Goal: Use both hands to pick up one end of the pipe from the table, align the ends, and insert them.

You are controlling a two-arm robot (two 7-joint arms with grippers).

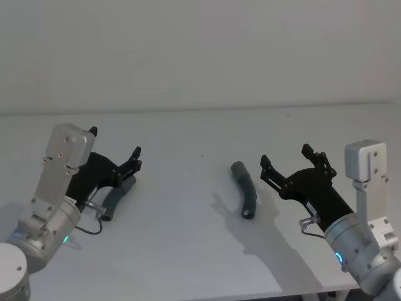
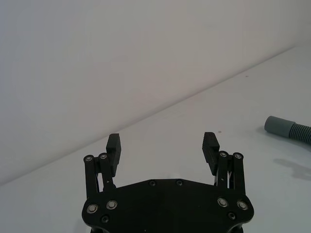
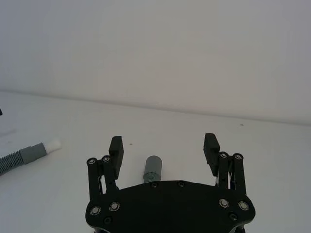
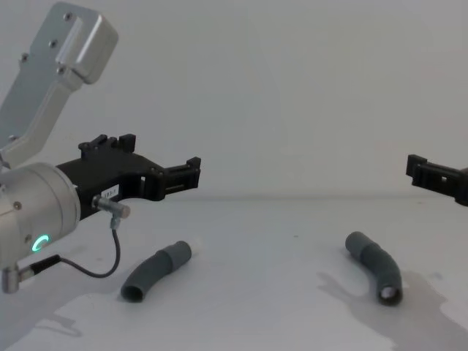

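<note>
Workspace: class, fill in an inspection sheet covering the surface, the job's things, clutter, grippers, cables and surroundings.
Surface: white table, flat and matte.
Job's things: white-tipped piece lies on the left and cuffed piece on the right, well apart and not joined.
Clutter: nothing seen.
Grippers: left gripper open, above the white-tipped piece; right gripper open, just right of the cuffed piece; neither holds anything.
Cables: thin black cable loops below the left wrist.
Surroundings: plain pale wall behind the table.
</note>
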